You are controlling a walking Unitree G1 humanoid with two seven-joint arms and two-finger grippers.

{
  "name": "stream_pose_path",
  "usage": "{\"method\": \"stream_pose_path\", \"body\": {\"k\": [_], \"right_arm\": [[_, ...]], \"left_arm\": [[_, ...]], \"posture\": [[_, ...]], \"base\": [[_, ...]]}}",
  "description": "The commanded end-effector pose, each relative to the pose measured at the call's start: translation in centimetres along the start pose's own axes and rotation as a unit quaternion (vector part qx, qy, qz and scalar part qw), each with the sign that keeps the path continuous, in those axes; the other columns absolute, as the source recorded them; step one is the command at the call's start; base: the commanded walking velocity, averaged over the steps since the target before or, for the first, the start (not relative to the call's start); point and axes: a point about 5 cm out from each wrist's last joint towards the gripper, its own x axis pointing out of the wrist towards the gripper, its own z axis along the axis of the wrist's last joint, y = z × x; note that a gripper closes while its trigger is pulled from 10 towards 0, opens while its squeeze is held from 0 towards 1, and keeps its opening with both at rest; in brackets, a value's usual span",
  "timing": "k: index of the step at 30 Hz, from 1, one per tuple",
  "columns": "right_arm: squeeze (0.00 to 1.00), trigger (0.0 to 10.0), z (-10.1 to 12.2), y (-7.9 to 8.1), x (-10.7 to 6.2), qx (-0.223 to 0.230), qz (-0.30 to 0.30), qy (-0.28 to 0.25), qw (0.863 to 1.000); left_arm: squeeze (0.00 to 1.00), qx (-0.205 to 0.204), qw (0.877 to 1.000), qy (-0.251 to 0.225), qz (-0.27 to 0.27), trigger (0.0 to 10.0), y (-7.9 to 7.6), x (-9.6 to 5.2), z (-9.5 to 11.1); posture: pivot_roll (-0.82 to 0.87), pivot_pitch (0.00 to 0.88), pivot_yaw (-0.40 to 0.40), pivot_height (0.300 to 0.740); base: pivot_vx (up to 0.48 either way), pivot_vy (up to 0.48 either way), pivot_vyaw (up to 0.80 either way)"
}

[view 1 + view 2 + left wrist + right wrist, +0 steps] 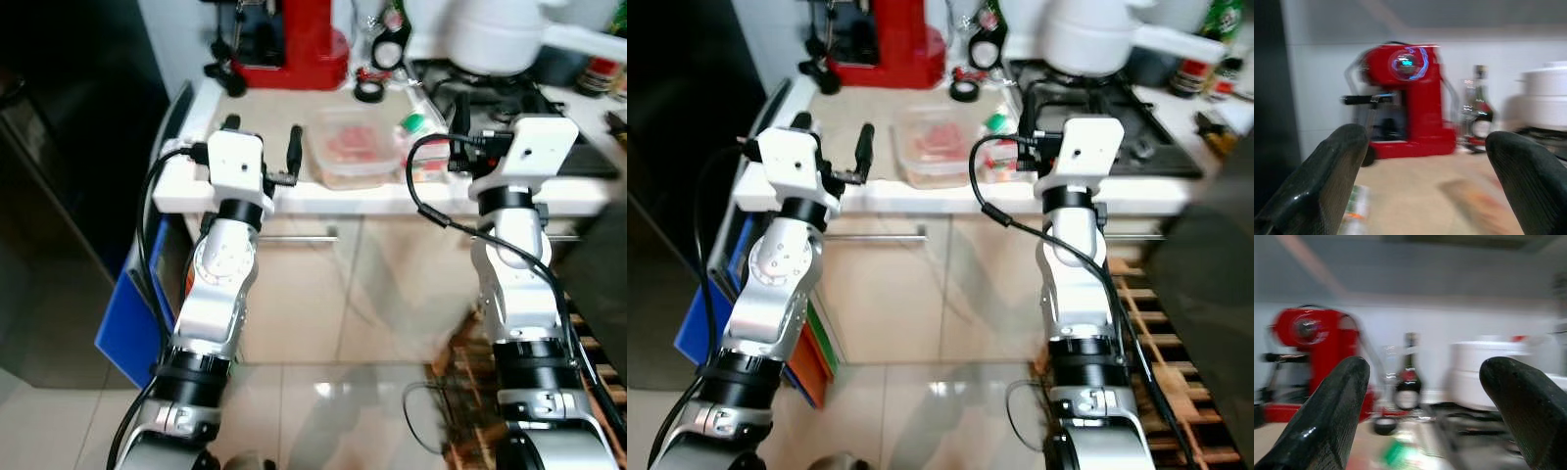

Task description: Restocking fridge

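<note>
Both arms reach over the front edge of the table point(323, 201). The left gripper point(263, 142) hangs with fingers spread wide, holding nothing, just left of the clear box point(353, 147) of pink meat. The right gripper point(1425, 396) also stands wide and empty, just right of the box, beside a green-capped packet point(416, 147). Behind the box stands a red coffee machine point(299, 39); right of it are a bottle point(1409, 377) and a white pot point(490, 34) on the stove point(1117, 108).
</note>
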Motion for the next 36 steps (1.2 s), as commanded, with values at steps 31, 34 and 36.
{"method": "stream_pose_path", "body": {"k": [31, 34, 36], "right_arm": [[0.0, 10.0, -0.2, -2.6, 5.6, 0.001, -0.026, 0.111, 0.994], [0.0, 10.0, 0.4, -2.1, 6.3, 0.013, -0.007, 0.105, 0.994], [0.0, 10.0, 0.6, -1.7, 6.6, 0.028, 0.003, 0.104, 0.994]], "left_arm": [[0.0, 0.016, 0.998, 0.06, -0.033, 10.0, 1.2, -1.4, 0.9], [0.0, 0.021, 0.998, 0.058, -0.022, 10.0, 1.7, -1.6, 1.2], [0.0, 0.024, 0.998, 0.056, -0.018, 10.0, 1.9, -1.8, 1.5]], "posture": [[0.04, 0.023, 0.063, 0.726], [0.06, 0.023, 0.055, 0.726], [0.07, 0.024, 0.05, 0.726]], "base": [[0.0, 0.0, 0.0], [0.0, 0.0, 0.0], [0.0, 0.0, 0.0]]}}
